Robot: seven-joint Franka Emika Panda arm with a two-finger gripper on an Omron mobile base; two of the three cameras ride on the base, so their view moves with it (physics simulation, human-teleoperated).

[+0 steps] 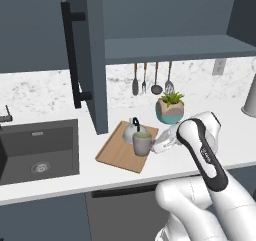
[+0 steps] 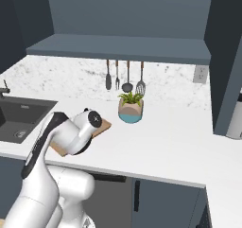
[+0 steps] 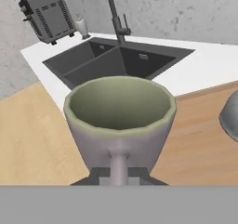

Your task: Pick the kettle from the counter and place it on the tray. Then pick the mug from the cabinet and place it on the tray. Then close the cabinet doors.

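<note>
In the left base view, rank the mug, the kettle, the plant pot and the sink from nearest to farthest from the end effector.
1. The mug, shut in the end effector, over the tray.
2. The kettle, just behind the mug on the tray.
3. The plant pot, farther back by the backsplash.
4. The sink, far left in the counter.

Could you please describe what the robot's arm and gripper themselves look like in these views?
The arm is glossy white, built of rounded, bulbous segments, with black bands and a round dark cap at the joints, plain in the right base view too. Faint small lettering marks the black band in the left base view. No cables show. The gripper has small dark grey finger tips at the bottom of the hand view.
</note>
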